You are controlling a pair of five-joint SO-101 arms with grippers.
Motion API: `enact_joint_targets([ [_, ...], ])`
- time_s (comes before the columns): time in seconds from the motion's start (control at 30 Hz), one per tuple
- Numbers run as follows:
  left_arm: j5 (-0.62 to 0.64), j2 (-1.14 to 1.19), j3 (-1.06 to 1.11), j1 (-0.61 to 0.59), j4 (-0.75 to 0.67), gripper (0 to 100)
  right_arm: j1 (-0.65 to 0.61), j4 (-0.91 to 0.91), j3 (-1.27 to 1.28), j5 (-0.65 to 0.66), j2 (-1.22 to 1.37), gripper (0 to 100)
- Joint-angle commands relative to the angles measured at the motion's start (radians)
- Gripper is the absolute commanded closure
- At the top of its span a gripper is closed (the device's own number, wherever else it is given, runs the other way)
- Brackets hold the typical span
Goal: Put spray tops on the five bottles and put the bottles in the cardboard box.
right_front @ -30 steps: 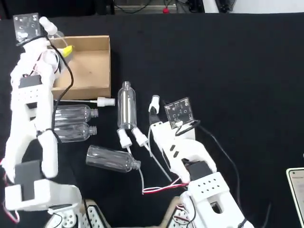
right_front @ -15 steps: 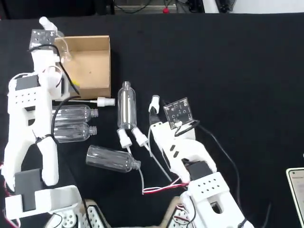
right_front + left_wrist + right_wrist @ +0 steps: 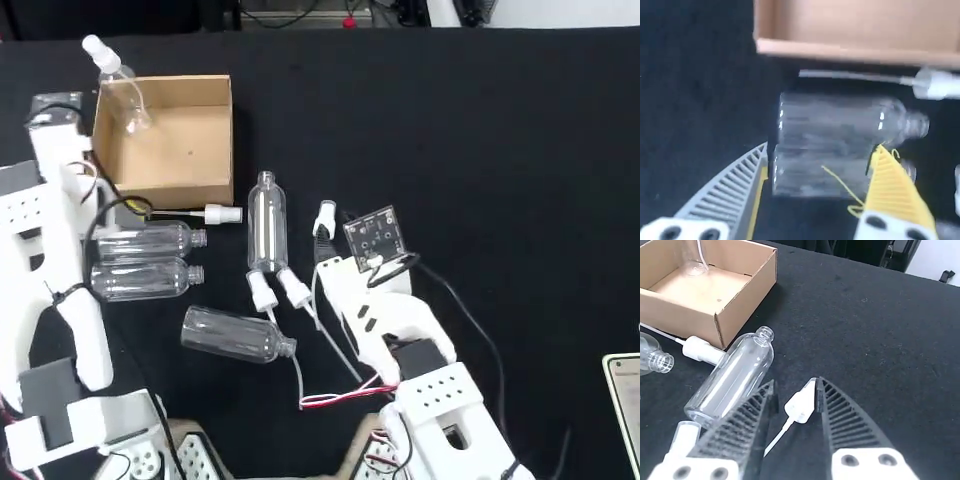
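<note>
Right gripper [image 3: 794,384]: jaws spread. A spray top [image 3: 801,404] lies between them, its head close against one finger, not pinched.

Left gripper [image 3: 821,146]: jaws spread, above a bottle pair [image 3: 840,122].

Surface: table [image 3: 480,150] under black cloth. Beyond its far edge run cables [image 3: 300,12]. A white device [image 3: 625,385] sits at the edge past the right arm.

Orientation:
- Bottle pair: side by side just in front of the box [image 3: 170,192], long axes across the table, open necks toward the right arm.
- Middle bottle [image 3: 267,225]: lying flat, axis running away from the arms, neck at the far end. Two loose tops [image 3: 262,290] are at its base.
- Near bottle [image 3: 235,335]: lying across the table, slightly askew, neck toward the right arm.
- Fourth top [image 3: 220,213]: along the box's near wall, head toward the middle bottle, tube trailing toward the left arm.
- Capped bottle [image 3: 118,90]: leaning in the box's far corner on the left arm's side, spray head up above the rim.
</note>
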Motion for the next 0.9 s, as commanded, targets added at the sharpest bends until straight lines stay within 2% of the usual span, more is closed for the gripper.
enact_joint_targets([
  [0.0,-0.167,-0.046,-0.093,0.024,0.140,69,0.009,-0.017,-0.031,0.006,0.010,87.4],
  [0.1,-0.247,-0.044,-0.091,0.076,0.221,69,0.009,-0.017,-0.031,0.006,0.008,87.4],
  [0.3,-0.258,-0.044,-0.085,0.272,0.388,69,0.014,-0.017,-0.031,0.008,0.007,87.4],
  [0.43,-0.342,-0.046,-0.065,0.409,0.417,69,0.014,-0.015,-0.031,0.006,0.005,87.4],
  [0.57,-0.350,-0.046,-0.001,0.496,0.411,70,0.014,0.031,-0.047,0.006,0.005,87.4],
  [0.7,-0.350,-0.078,0.067,0.532,0.373,80,0.023,0.164,-0.124,0.008,0.005,87.4],
  [0.77,-0.358,-0.138,0.119,0.545,0.370,80,0.055,0.273,-0.177,0.008,0.005,87.4],
  [0.87,-0.358,-0.261,0.189,0.578,0.370,74,0.103,0.413,-0.254,0.008,0.005,87.3],
])
